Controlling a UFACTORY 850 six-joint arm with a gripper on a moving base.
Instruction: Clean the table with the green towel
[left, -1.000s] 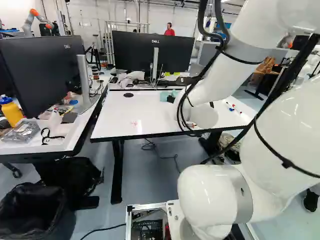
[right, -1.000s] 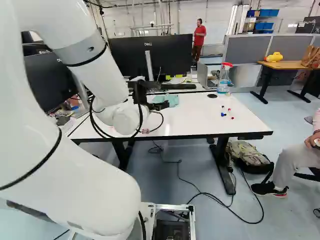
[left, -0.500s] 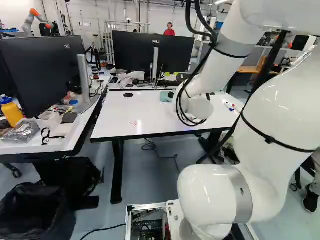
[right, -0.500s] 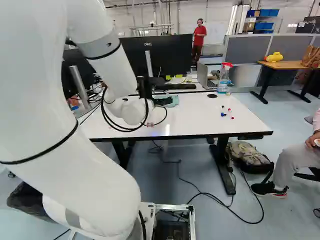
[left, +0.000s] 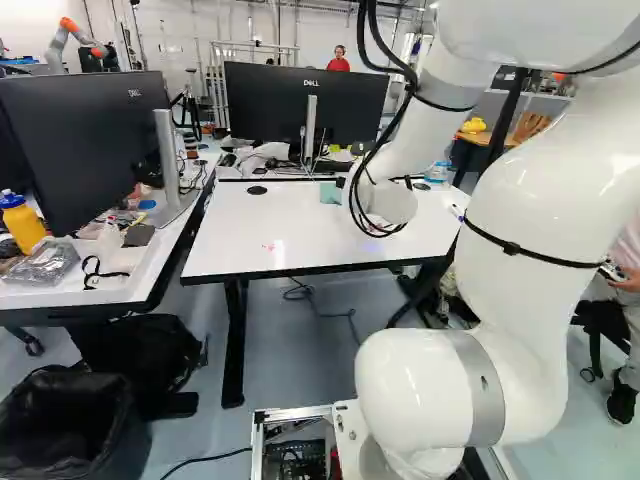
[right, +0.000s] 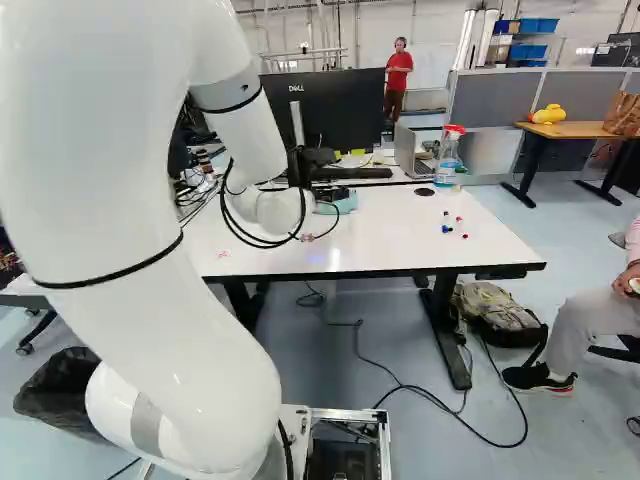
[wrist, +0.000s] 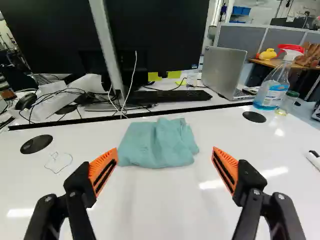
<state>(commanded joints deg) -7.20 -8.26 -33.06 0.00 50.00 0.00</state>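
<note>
Hovering over the white table (right: 400, 240), the gripper (right: 332, 193) comes in with its arm reaching out from the base, and look at the wrist view: the gripper (wrist: 165, 162) is released, its two orange-padded fingers spread wide apart. And there's the green towel (wrist: 159, 144), rumpled and folded over on itself, lying on the tabletop just ahead of the fingers, lined up with the gap and touching neither of them! Off to one side of the cloth, a thin scribble (wrist: 59, 162) on the white surface, right near a round black disc (wrist: 36, 144). Over on the other side, a spray bottle (wrist: 271, 92) with a red top stands upright, a small glass jar (wrist: 287, 102) just beside it. Beyond the towel sit a black keyboard (wrist: 170, 96) and an open laptop (wrist: 223, 70). And in the left base view, a faint red mark (left: 268, 246) shows near the table's front edge!
</note>
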